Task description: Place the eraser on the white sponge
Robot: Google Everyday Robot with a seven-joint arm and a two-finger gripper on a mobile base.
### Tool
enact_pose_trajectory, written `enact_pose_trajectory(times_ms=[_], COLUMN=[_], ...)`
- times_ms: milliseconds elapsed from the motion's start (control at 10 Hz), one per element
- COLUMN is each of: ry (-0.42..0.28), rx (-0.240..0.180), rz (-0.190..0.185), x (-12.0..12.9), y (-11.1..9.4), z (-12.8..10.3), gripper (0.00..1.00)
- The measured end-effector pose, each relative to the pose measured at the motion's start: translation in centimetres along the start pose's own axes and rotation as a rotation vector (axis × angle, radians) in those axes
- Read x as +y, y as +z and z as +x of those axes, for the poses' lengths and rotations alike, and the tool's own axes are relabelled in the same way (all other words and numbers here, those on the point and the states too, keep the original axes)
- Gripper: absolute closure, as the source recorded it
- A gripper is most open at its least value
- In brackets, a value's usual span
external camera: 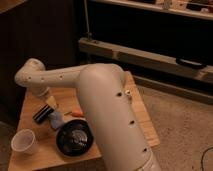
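Your gripper (pixel 49 102) hangs low over the left part of the wooden table (pixel 67 101), at the end of the white arm (pixel 100 95) that folds back down from its elbow. Its jaws stand wide apart and clamp nothing. The eraser (pixel 42 114) lies flat on the table right under the tool. You cannot tell whether the tips touch it. The white sponge (pixel 55 119) lies just beside the eraser, a little to the right of the tool and nearer the camera. A thin orange stick (pixel 76 113) lies further right. A black bowl (pixel 74 140) and a white paper cup (pixel 24 143) sit nearer the camera, well apart from the tool.
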State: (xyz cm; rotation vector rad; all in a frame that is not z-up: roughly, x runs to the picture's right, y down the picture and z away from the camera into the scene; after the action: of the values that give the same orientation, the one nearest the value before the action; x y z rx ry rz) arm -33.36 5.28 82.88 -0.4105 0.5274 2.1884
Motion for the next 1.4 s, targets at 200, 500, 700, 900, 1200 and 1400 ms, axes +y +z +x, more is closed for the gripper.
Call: enact_pose_trajectory(times_ms=[200,500,700,900,1200,1400], ry=[-0.005,-0.005,-0.002,-0.004,-0.002,-0.003], rx=[0.008,0.006,0.005,0.005,0.005,0.005], rz=[0.003,0.002,0.001,0.001,-0.001,-0.001], x=[0.09,0.12,0.03,0.08,-0.05,-0.05], y=[0.13,0.11,0.11,0.12,0.15,0.15], z=[0.38,0.31,0.08,0.20,-0.07,-0.06], gripper=[0.20,0.20,0.20,0.20,0.20,0.20])
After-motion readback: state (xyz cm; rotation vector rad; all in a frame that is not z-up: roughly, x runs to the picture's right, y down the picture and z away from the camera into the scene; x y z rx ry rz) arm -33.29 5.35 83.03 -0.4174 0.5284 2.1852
